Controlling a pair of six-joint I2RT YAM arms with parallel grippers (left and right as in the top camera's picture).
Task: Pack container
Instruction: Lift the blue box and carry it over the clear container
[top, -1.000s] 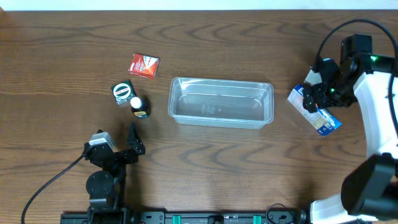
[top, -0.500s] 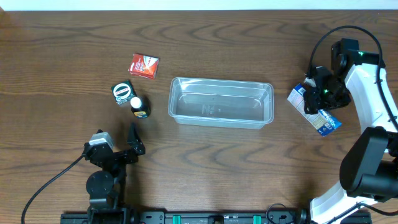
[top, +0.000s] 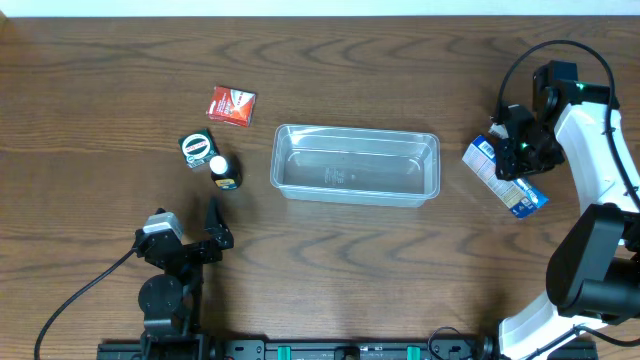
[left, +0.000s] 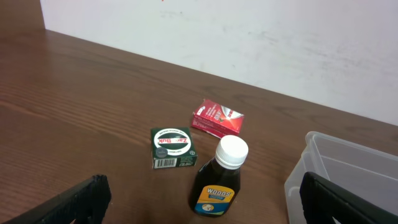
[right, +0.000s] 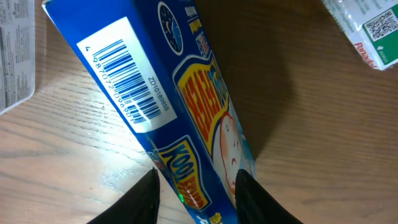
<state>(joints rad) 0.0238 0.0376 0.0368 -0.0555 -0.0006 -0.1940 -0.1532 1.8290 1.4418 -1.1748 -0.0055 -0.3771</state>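
Observation:
The clear plastic container (top: 356, 130) stands empty at the table's middle; its corner shows at the right of the left wrist view (left: 348, 163). A blue-and-white carton (top: 523, 193) lies flat to the container's right. My right gripper (top: 520, 150) is over it, and in the right wrist view the fingers (right: 144, 198) are on either side of the carton (right: 186, 93), still closing on it. My left gripper (top: 212, 238) stays open near the front left, well above the table (left: 199, 208), holding nothing.
Left of the container lie a red packet (top: 231, 105), a green square box (top: 197, 148) and a dark syrup bottle with a white cap (top: 224, 170). A white packet (right: 367, 31) lies beside the carton.
My right gripper dropped a little onto the blue carton and its fingers began closing toward the carton's sides. The carton, the container and the left arm have not moved.

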